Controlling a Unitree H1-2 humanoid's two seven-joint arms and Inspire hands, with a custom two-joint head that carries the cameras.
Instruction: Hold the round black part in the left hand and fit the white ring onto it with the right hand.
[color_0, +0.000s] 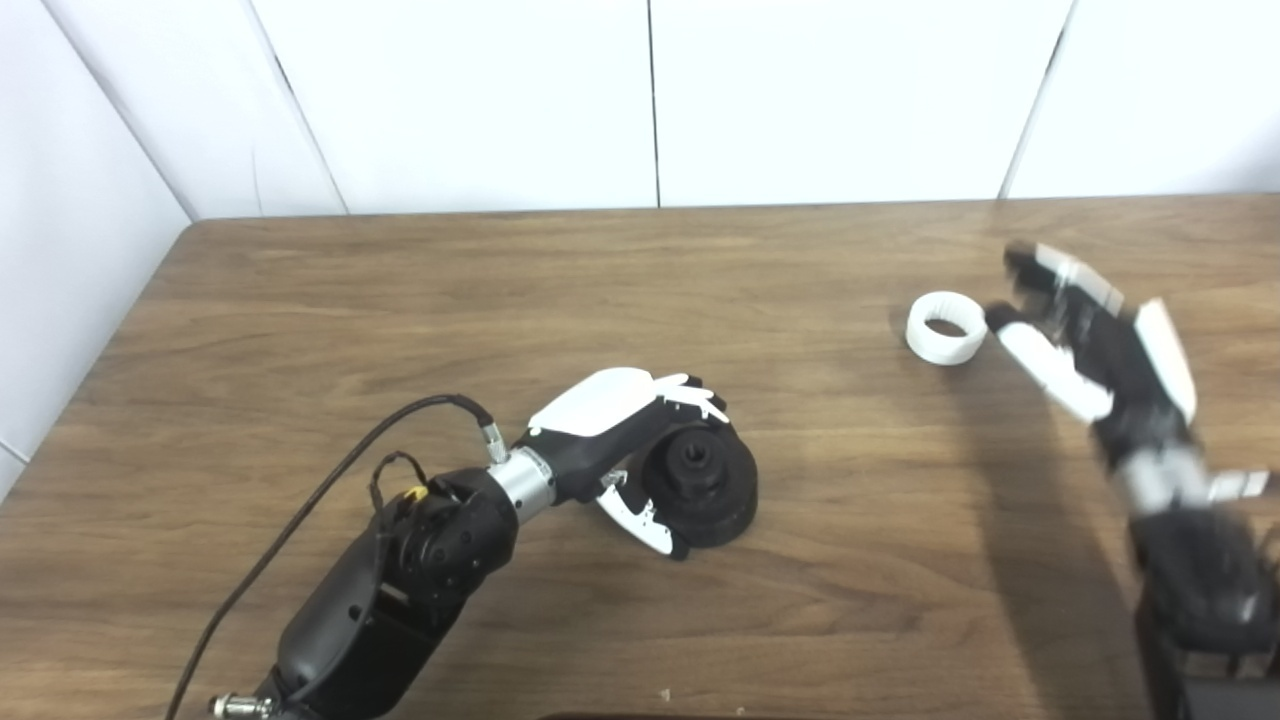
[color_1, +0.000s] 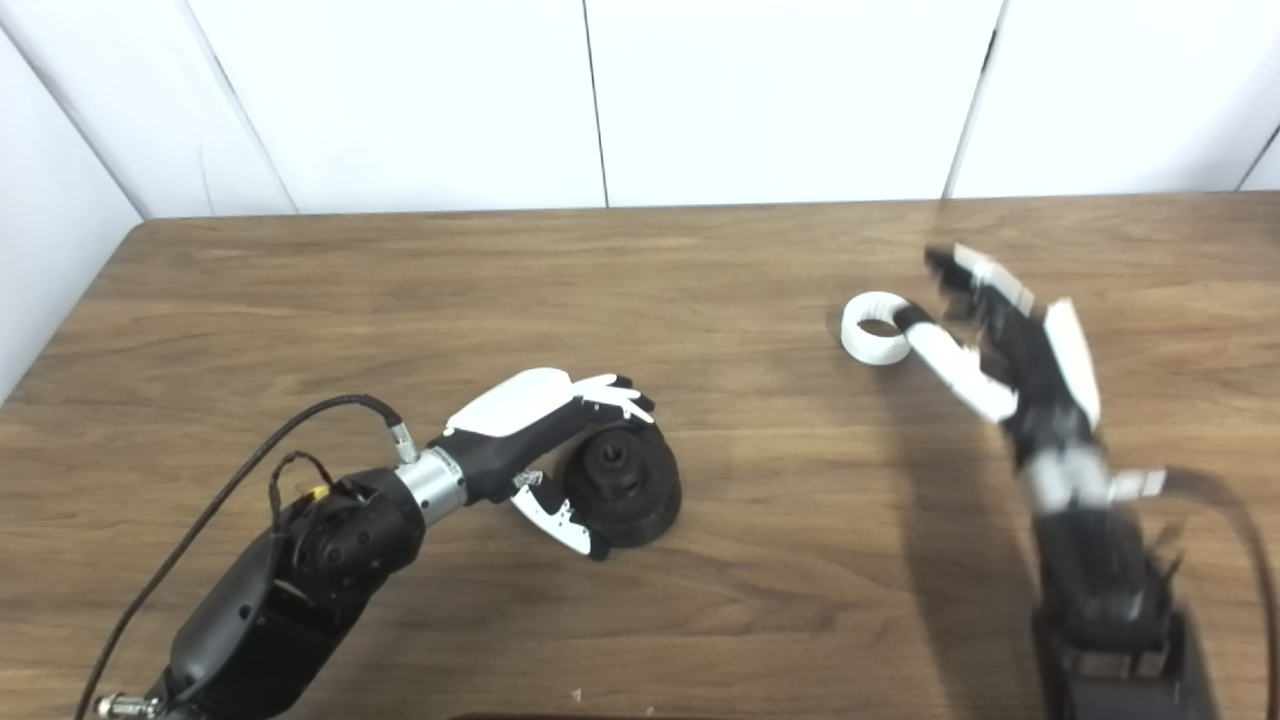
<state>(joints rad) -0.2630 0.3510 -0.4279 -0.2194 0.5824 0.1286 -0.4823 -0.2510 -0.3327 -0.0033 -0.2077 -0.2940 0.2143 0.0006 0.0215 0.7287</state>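
The round black part stands on the wooden table near the middle front. My left hand is wrapped around its left side, fingers over the top and thumb below, shut on it. The white ring lies flat on the table at the right. My right hand is just right of the ring, open, fingers spread and blurred; its thumb tip is at the ring's right edge. Whether it touches the ring I cannot tell. The ring also shows in the right eye view.
The wooden table ends at a white panelled wall at the back and a white wall on the left. A black cable runs from my left forearm toward the front edge.
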